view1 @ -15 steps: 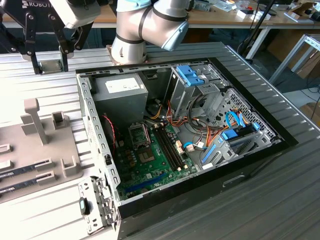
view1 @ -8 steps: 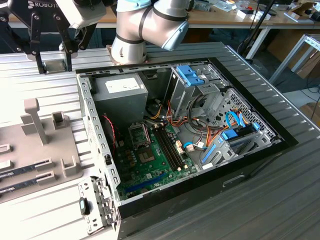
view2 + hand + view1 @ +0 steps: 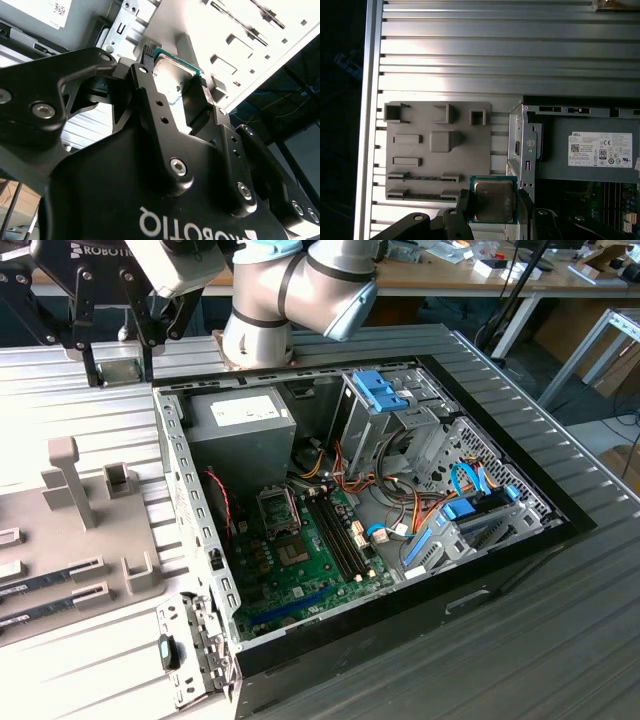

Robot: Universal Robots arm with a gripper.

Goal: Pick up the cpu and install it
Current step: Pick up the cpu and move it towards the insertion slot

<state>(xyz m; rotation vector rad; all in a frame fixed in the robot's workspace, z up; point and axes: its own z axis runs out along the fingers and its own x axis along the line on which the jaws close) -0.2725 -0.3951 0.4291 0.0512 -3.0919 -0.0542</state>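
Note:
The cpu [image 3: 493,201], a flat square with a silver top and green rim, is held edgewise between my black fingers [image 3: 464,202] in both wrist views. My gripper [image 3: 494,206] is shut on it, above the ribbed table right beside the case's corner. The second wrist view looks along the gripper [image 3: 173,69] at the cpu [image 3: 171,76]. In the exterior view the gripper [image 3: 120,368] hangs at the upper left, above the table behind the open computer case [image 3: 190,500]. The green motherboard [image 3: 300,575] lies inside the case, its socket [image 3: 278,510] near the power supply.
A grey fixture plate [image 3: 90,540] with slots and posts lies on the ribbed table at the exterior view's left, also visible as the fixture plate [image 3: 437,145]. A grey power supply [image 3: 240,425], drive cages [image 3: 400,410] and cable bundles [image 3: 400,515] crowd the case.

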